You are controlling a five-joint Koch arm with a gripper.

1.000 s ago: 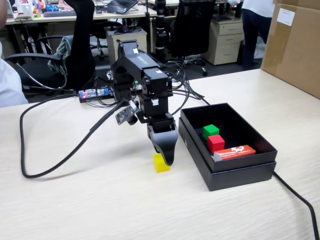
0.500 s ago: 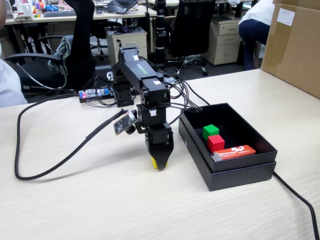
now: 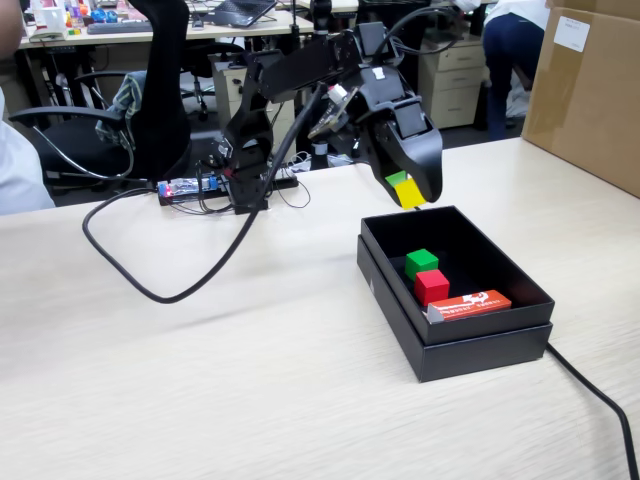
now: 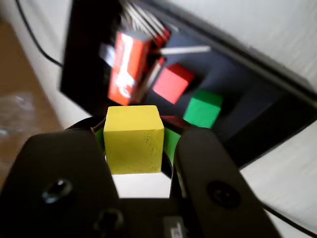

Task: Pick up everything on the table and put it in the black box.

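While your gripper (image 3: 412, 193) hangs in the air above the far rim of the black box (image 3: 480, 342), you have the yellow cube (image 3: 408, 192) clamped between its two jaws. In the wrist view the cube (image 4: 133, 140) sits squarely between the dark fingers (image 4: 200, 163), which press on its left and right faces, so the tool (image 4: 134, 148) is closed only as far as the cube's width allows. The cube is clear of the table (image 3: 200, 380) and of the box floor; nothing touches it but the jaws.

Look past the cube in the wrist view and you see the box (image 4: 84, 64) open below, with the red cube (image 4: 172, 83) and the green cube (image 4: 203, 108) lying close together on its dark floor. In the fixed view the green cube (image 3: 421, 263) is the farther of the two and the red cube (image 3: 432, 287) sits just in front of it, the pair touching or nearly so. A flat red-orange packet (image 3: 470, 305) with white print rests against the near wall of the box, beside the red cube; in the wrist view it (image 4: 128, 67) lies to the left of the red cube.

A brown cardboard carton (image 3: 590, 90) stands on the table at the right edge of the fixed view, well apart from the box. A black cable (image 3: 150, 285) loops across the tabletop to the left of the arm.
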